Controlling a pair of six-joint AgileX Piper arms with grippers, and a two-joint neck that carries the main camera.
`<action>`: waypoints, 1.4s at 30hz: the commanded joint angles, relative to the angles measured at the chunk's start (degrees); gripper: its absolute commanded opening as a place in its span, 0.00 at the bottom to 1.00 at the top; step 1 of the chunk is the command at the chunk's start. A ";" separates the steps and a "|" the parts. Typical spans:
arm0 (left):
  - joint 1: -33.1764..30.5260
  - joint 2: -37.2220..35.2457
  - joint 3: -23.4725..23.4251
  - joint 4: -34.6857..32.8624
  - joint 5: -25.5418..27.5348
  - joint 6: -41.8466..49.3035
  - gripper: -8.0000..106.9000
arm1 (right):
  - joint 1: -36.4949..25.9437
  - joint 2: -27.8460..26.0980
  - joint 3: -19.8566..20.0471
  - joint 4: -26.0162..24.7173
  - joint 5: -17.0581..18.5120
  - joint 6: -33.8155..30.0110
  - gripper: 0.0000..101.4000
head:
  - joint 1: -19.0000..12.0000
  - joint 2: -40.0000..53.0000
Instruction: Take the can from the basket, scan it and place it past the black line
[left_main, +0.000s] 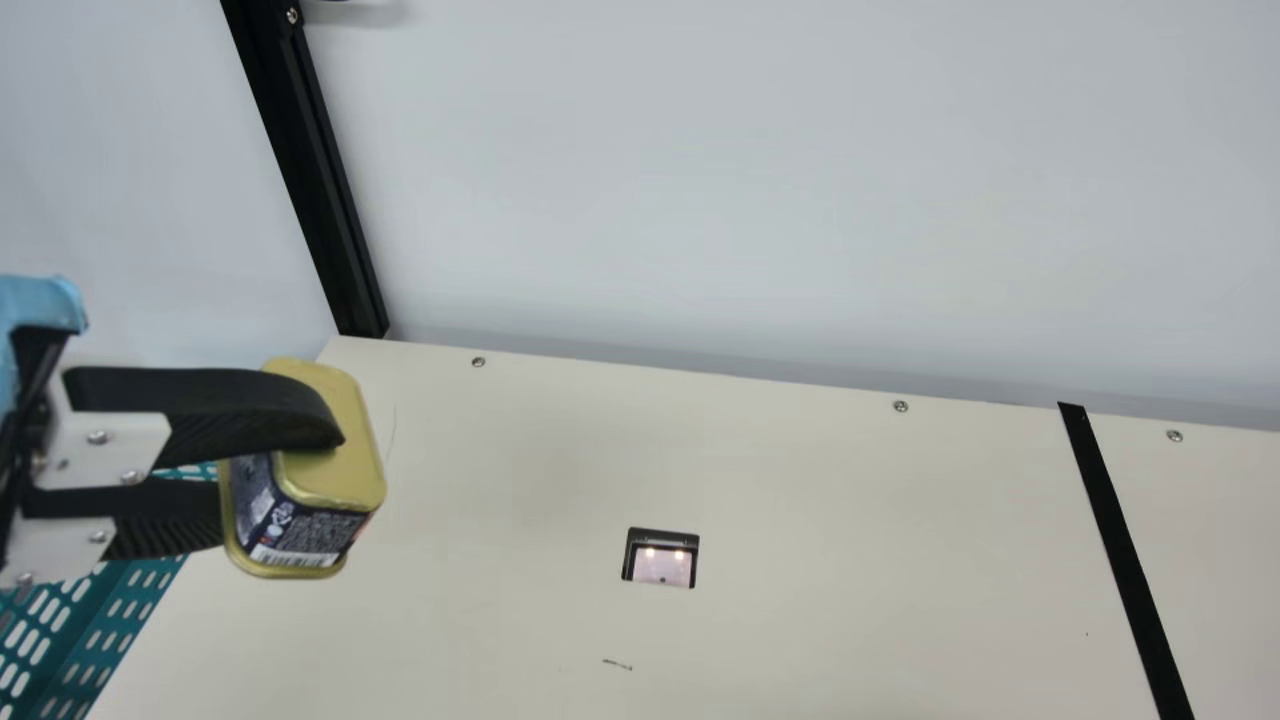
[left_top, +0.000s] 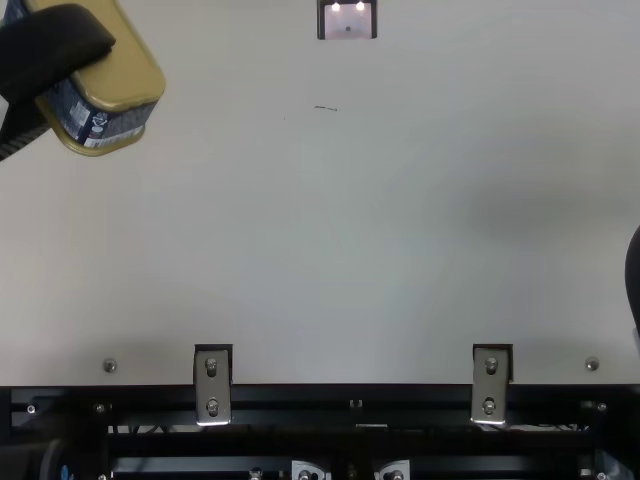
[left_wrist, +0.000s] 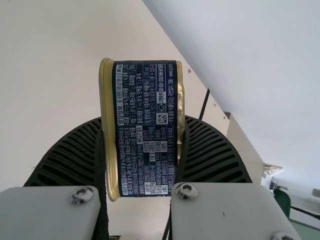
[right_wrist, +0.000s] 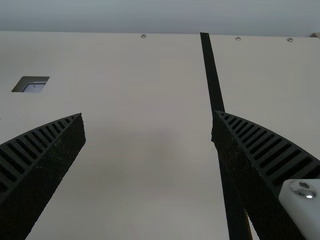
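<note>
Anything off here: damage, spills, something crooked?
Minor: a short dark mark on the cream table near the scanner window; scuff or scratch, can't tell which. The can is tilted in the left gripper, but clamped between both fingers. No spill or obvious dent visible.

Basket (left_main: 88, 612): cut off by the main view's left and bottom edges, partly behind the left pincer (left_main: 280, 485)
Can (left_top: 122, 72): top cut off in the top view, part behind a finger
Can's print: mostly too fine to read
Black line (left_main: 1122, 545): lower end out of the main view
Dark curved shape (left_top: 634, 275): cut off at the top view's right edge, part unclear
</note>
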 joint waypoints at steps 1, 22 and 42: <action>-0.36 -0.09 -0.26 -0.41 0.03 -1.58 0.16 | 0.00 0.00 0.00 0.00 0.00 0.00 1.00 | -2.13 -0.45; -2.81 -0.64 -7.29 -4.75 2.88 -13.88 0.16 | 0.00 0.00 0.00 -0.14 0.00 0.00 1.00 | -2.13 -0.45; 0.48 -2.29 -5.82 -11.88 5.45 -17.71 0.16 | 0.00 0.00 0.00 -0.14 0.00 0.00 1.00 | -2.13 -0.45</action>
